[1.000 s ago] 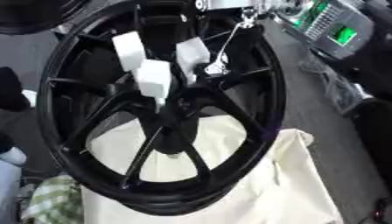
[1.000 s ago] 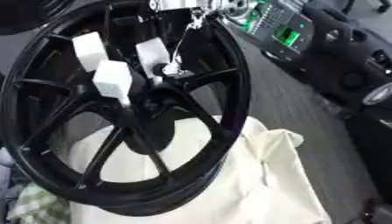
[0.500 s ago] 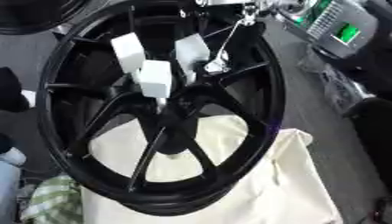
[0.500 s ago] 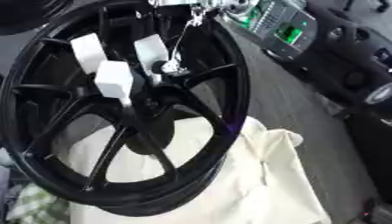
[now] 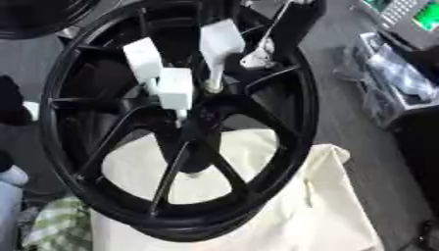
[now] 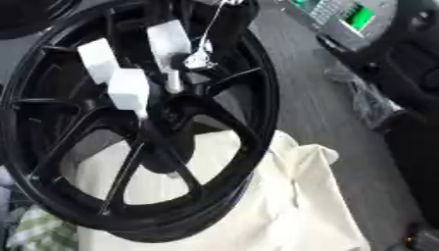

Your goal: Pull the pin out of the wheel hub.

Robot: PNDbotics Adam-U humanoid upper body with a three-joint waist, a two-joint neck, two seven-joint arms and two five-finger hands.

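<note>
Observed at the station: a black spoked wheel [image 5: 283,122] stood tilted on a cream cloth [image 5: 326,206], its lower rim resting on the fabric. The cloth showed through the gaps between the lower spokes. The wheel hub [image 5: 202,117] sat at the meeting of the spokes, just left of centre in the left eye view.

A slim pale pin [image 5: 212,81] stood just above the hub, its lower end at the hub face. It was not clear of the wheel.

The right robot hand [image 5: 221,41] reached in from the top of the view. Three white block-headed pegs stood at the hub area. One block sat directly above the pin and two lay to its left. Whether the hand's fingers clasped the pin or only rested near it could not be determined; the hand's state is recorded as unclear.

A small silver part of the right hand was beside the pin.

A green-checked cloth [image 5: 56,228] lay at the lower left. The robot's right arm, with a green screen [image 6: 356,14], reached in at the upper right.
</note>
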